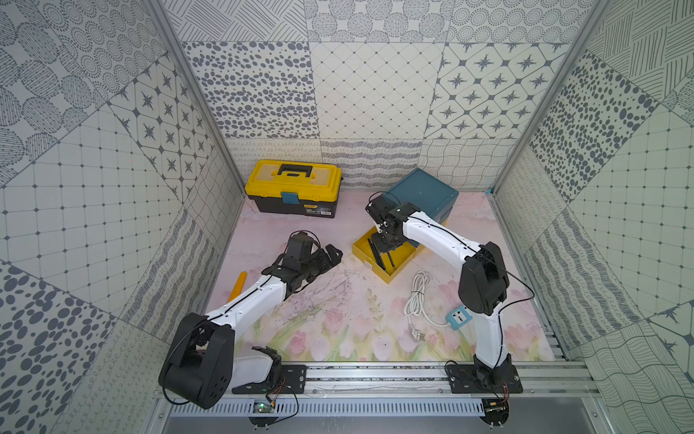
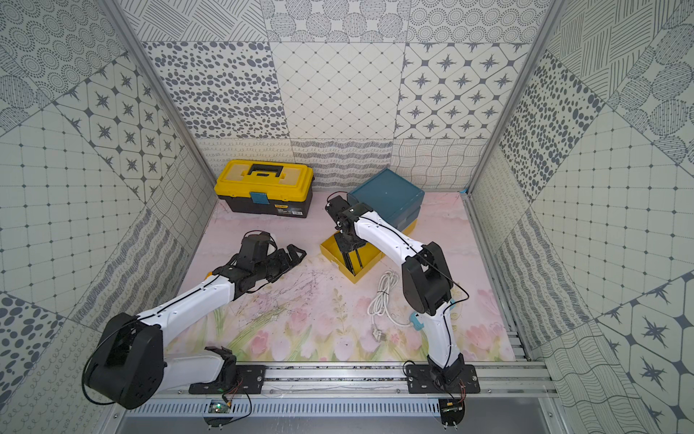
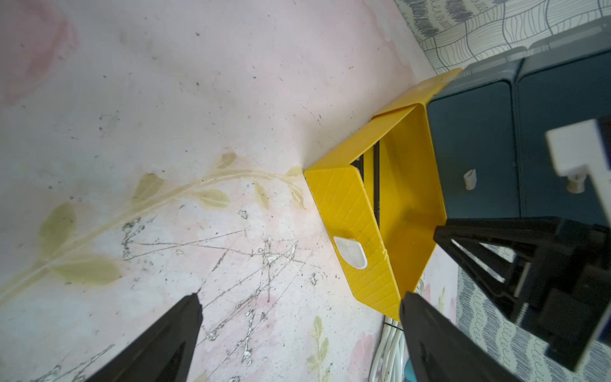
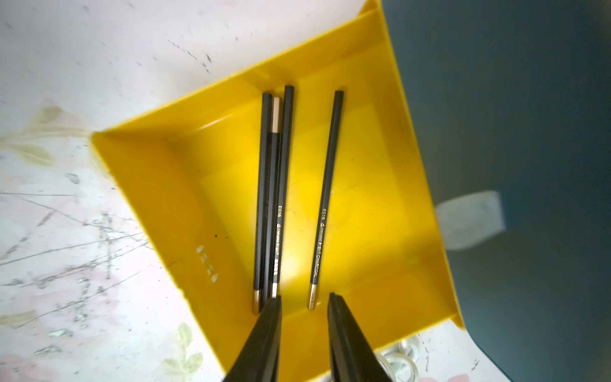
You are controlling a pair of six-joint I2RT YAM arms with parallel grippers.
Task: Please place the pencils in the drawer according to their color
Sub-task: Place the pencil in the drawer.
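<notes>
4 black pencils (image 4: 325, 198) lie in the yellow drawer (image 4: 158, 185), pulled out toward 7 o'clock from the chest (image 1: 420, 191) at 1 o'clock on the tabletop (image 1: 338, 319). Right claw (image 4: 304, 296) hangs above, slightly apart, empty; left claw (image 3: 301, 295) wide apart, empty. No loose pencils visible; closing probably remains.

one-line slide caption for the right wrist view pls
Right end effector, jaws parted, poised above four black pencils lying in the pulled-out yellow drawer.

Lab test booth: patterned wall panels (image 1: 375, 90), aluminium rail (image 1: 375, 380), floral mat (image 1: 338, 323).
</notes>
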